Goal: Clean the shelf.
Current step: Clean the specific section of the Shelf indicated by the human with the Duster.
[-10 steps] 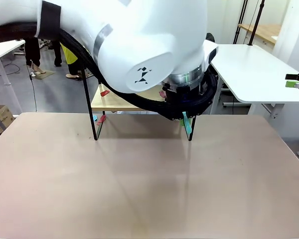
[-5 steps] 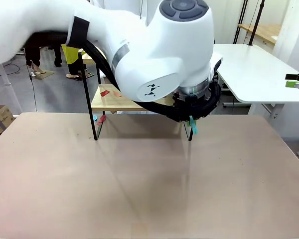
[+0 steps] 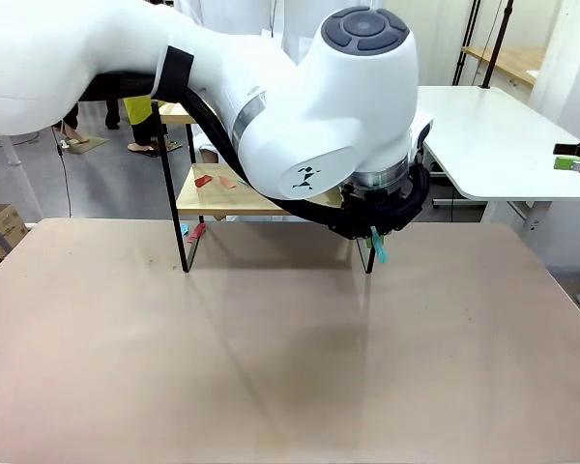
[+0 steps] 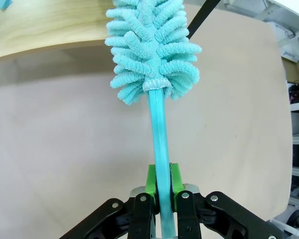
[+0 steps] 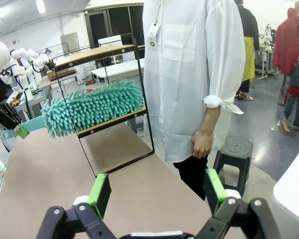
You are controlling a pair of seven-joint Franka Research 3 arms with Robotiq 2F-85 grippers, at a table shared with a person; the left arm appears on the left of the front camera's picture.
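**Left gripper (image 4: 160,174) clamped on the duster (image 4: 152,50) at the shelf (image 3: 222,201); sweeping looks unfinished**

It pinches the teal handle tight, and the fluffy head lies along the lower board's edge. The shelf stands at the far side of the table (image 3: 271,367): two pale wooden boards in a thin black frame. Red scraps (image 3: 205,180) lie on the lower board, so cleaning seems only partly done. The right gripper (image 5: 157,189) hangs wide open and empty.

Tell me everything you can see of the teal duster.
The duster has a fluffy teal head of soft, finger-like strands on a flat teal handle that looks plastic. The left gripper is shut on the handle between its green pads. The head lies about level over the lower board of the shelf, seemingly touching it.
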